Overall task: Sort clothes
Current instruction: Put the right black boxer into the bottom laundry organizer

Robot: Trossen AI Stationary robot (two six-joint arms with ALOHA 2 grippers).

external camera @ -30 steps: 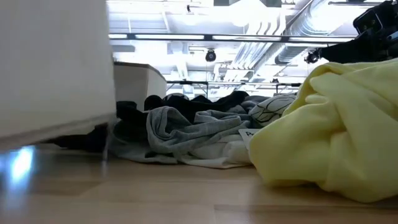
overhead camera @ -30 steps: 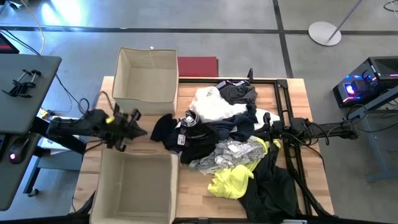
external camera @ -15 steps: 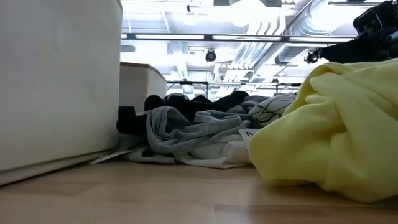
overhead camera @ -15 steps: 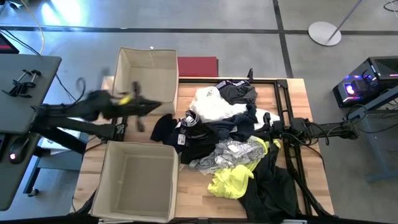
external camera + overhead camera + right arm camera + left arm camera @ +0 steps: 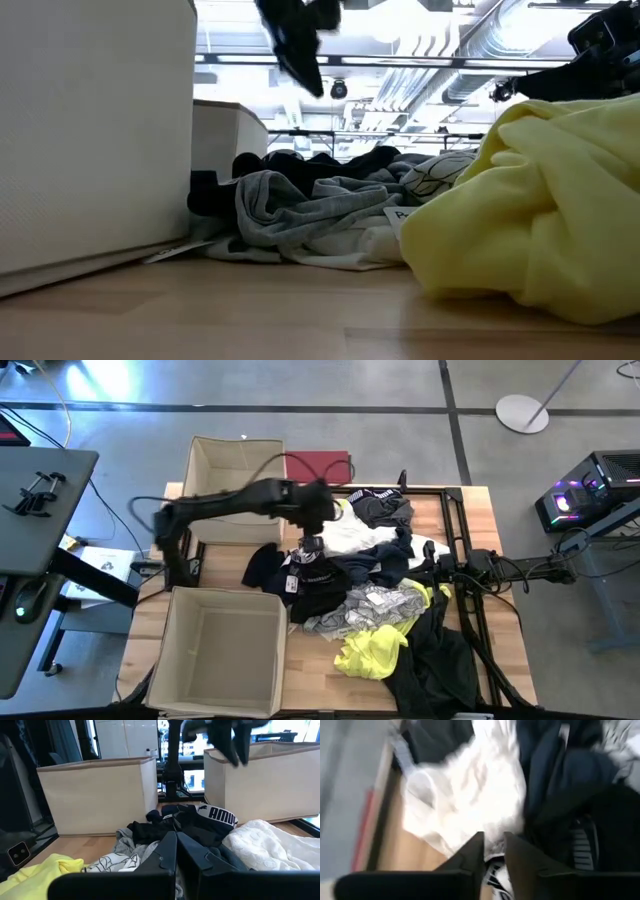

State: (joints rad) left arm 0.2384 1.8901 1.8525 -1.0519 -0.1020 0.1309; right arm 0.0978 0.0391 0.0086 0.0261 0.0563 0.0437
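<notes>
The clothes lie in a heap on the table's right half: a white garment (image 5: 340,528), navy (image 5: 388,560), grey (image 5: 365,610), neon yellow (image 5: 375,650) and black (image 5: 435,670). My left gripper (image 5: 323,510) hangs in the air above the white garment (image 5: 470,785), its fingers a little apart and empty. It also shows in the low view (image 5: 298,55) and the right wrist view (image 5: 235,745). My right gripper (image 5: 425,555) waits in the air at the heap's right side, shut (image 5: 175,839).
Two beige fabric boxes stand on the table's left half, one at the far edge (image 5: 235,490) and one at the near edge (image 5: 220,660). A flat dark red rectangle (image 5: 318,465) lies beyond the far edge. A black metal frame (image 5: 465,590) runs along the table's right side.
My left gripper has swung from between the two boxes at the table's left edge, over the far box, toward the right, and now hangs above the white garment. The near box, tipped up a second ago, has settled flat on the table.
</notes>
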